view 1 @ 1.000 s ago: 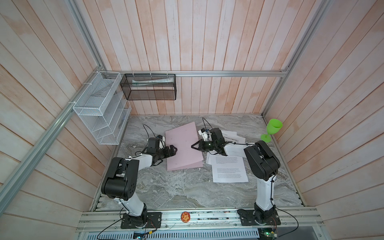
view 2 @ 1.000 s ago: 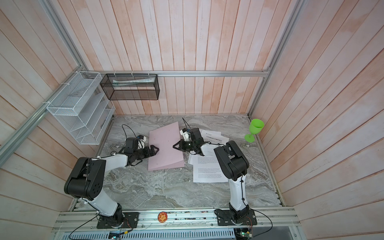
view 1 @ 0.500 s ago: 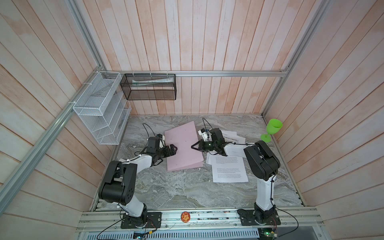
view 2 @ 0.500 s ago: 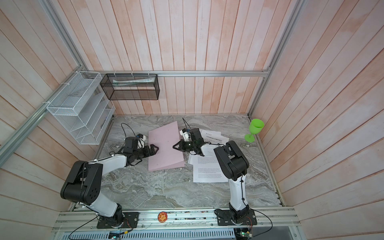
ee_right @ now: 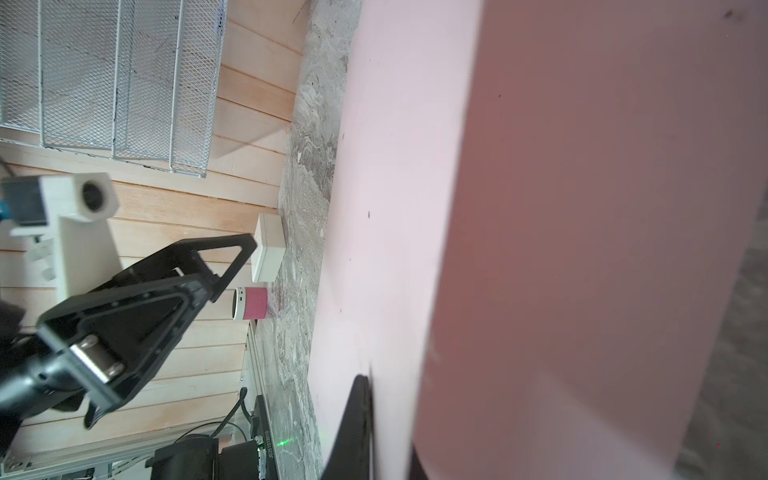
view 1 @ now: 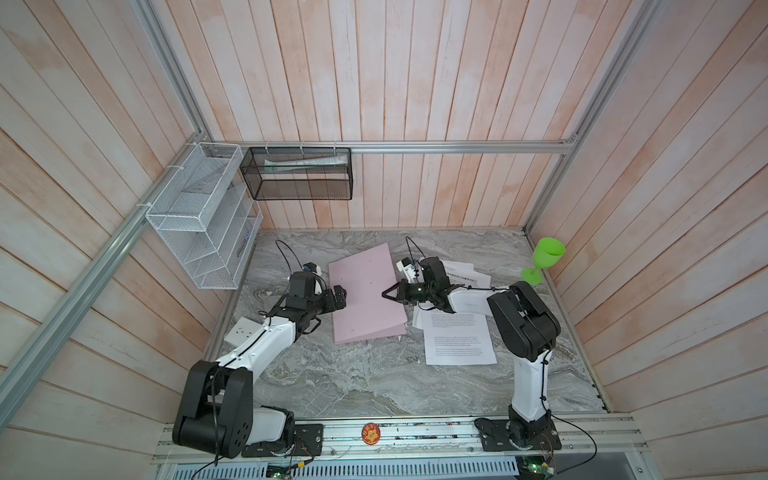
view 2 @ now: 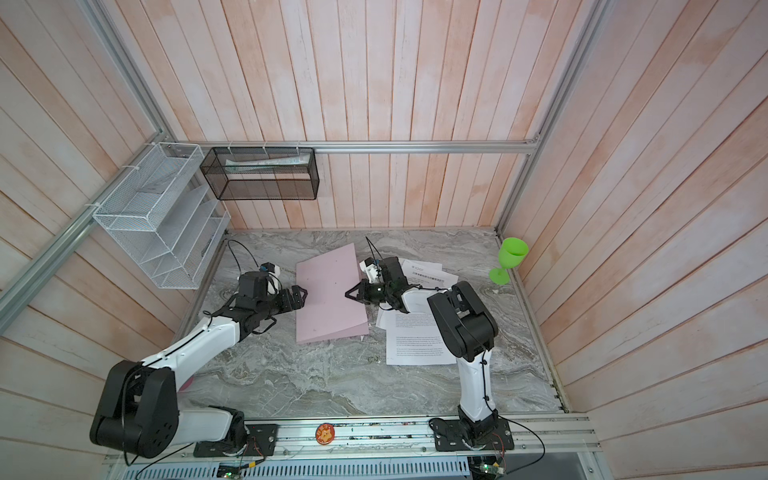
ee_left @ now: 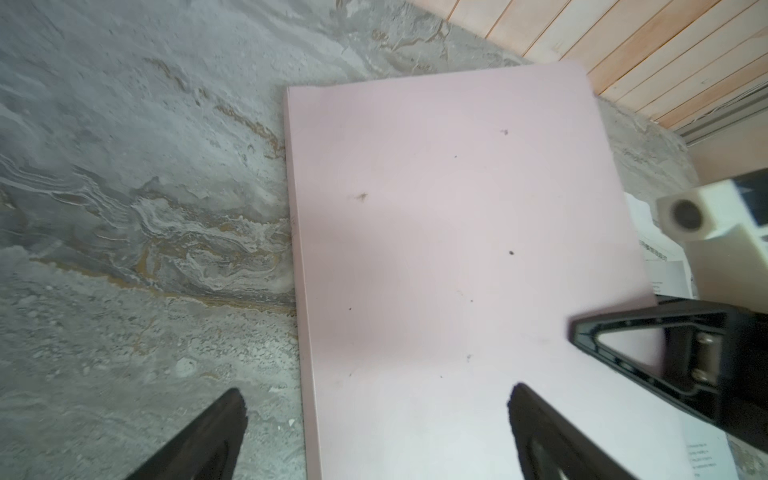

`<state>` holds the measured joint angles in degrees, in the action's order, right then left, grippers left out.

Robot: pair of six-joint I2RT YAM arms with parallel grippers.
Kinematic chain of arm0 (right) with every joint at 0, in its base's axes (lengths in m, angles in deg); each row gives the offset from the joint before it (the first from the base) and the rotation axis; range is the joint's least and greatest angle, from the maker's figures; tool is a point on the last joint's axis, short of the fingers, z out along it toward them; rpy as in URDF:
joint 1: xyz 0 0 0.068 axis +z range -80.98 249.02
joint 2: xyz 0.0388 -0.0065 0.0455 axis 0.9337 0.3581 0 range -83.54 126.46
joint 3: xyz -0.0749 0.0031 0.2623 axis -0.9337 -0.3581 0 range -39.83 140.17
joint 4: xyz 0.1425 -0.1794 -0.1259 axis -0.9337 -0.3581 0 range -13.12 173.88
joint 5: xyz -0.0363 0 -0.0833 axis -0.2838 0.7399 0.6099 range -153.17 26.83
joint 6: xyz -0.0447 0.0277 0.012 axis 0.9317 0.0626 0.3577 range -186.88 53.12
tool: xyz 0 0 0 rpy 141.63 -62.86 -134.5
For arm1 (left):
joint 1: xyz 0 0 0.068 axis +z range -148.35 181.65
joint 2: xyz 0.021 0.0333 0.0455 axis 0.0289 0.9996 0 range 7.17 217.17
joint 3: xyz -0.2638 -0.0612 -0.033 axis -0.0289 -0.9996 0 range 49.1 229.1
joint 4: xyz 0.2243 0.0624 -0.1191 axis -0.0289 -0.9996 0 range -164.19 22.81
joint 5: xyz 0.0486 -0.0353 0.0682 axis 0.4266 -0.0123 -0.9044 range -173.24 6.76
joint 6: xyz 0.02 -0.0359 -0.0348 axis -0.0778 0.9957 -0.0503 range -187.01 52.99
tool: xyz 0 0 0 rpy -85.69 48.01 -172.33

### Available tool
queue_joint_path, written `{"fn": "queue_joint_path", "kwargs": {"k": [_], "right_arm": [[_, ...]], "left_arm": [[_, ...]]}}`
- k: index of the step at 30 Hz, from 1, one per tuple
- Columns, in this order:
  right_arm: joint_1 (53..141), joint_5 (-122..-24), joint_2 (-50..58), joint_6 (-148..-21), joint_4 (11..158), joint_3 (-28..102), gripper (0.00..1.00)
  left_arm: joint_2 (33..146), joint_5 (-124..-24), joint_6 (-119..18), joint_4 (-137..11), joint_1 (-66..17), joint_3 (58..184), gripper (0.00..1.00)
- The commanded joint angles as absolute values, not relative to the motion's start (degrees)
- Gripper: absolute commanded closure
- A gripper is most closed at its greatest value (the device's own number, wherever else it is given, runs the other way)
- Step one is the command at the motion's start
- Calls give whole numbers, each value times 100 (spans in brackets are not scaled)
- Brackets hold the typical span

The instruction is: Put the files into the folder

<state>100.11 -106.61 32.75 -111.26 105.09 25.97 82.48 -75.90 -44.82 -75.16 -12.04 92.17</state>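
Folder [view 1: 365, 295]: mid-frame, right edge raised, likely for opening.
Right gripper [view 1: 387, 294]: clamped on that edge.
Left gripper [view 1: 340, 296]: spread wide, empty, beside left edge.
Files [view 1: 459, 340]: loose, right of folder.

Left arm [view 1: 257, 345] stretches forward and low, forearm nearly level. Left gripper [view 1: 337, 300] points toward my right side, jaws spread wide, gripping nothing. Right arm [view 1: 523, 324] folds sharply at the elbow and reaches in toward the middle. Right gripper [view 1: 385, 294] lies horizontal, jaws pinched together on the raised cover edge of the folder [view 1: 365, 286]. The two gripper tips face each other, apart.
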Motion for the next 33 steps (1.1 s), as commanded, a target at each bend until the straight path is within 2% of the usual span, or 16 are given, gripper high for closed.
{"fn": "queue_joint_path", "kwargs": {"k": [1,9,16,21,33], "right_arm": [[10076,-10644,3052,-11148,10291,2686,100],[10165,-10672,2710,-11696,10418,2659,100],[10242,-10637,2552,-12159,10194,2912,100],[10259,-10586,2492,-12469,10146,2992,100],[10357,-10987,2441,-13101,10356,3119,100]], "left_arm": [[7692,-8212,-4679,-8141,-1715,9451,0],[7007,-9786,-4491,-9024,-3406,9747,0],[7358,-11090,-4536,-9268,-4758,9807,0],[7546,-11211,-4768,-9037,-5251,9709,0],[7905,-11107,-4958,-8386,-5538,9498,1]]}}
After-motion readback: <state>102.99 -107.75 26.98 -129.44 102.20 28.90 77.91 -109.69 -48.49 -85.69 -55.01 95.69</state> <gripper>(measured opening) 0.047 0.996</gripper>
